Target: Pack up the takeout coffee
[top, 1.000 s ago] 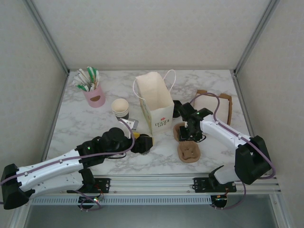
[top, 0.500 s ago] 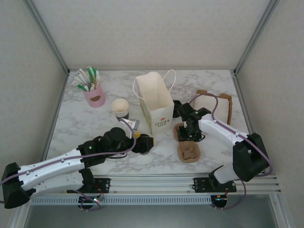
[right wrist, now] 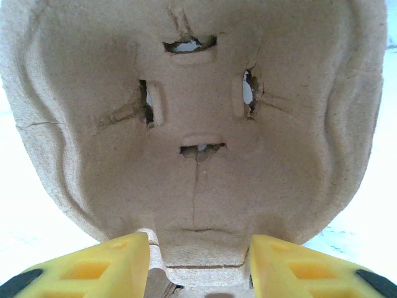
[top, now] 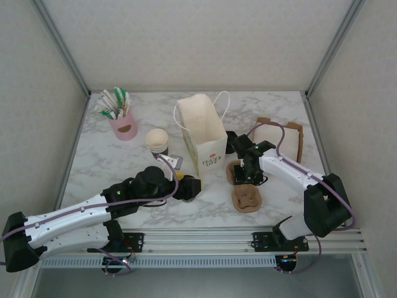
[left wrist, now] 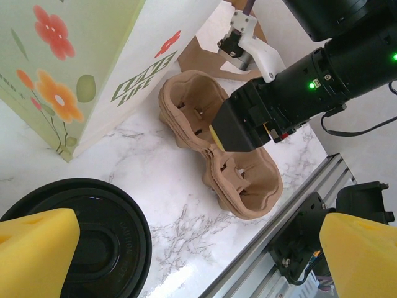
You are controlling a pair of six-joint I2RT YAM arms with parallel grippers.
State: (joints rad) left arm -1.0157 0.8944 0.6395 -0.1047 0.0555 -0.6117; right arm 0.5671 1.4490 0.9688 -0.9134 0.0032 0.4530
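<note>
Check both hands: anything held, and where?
Left hand open above the takeout coffee's lid, holding nothing. Right hand straddles the pulp carrier's waist; grip cannot be told.

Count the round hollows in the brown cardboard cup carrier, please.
2 in the cup carrier: one hollow nearer the paper bag, the other nearer the table's front edge. None seems hidden.

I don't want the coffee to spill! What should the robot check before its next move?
1. Left jaws wide open: ok.
2. Takeout coffee centred between them: not ok, it looks off to one side.
3. Black lid on the coffee: ok.
4. Paper bag upright, mouth open: ok.
5. Right jaws either side of the cup carrier's middle: ok.
6. Right jaws gripping the carrier: cannot tell.
</note>
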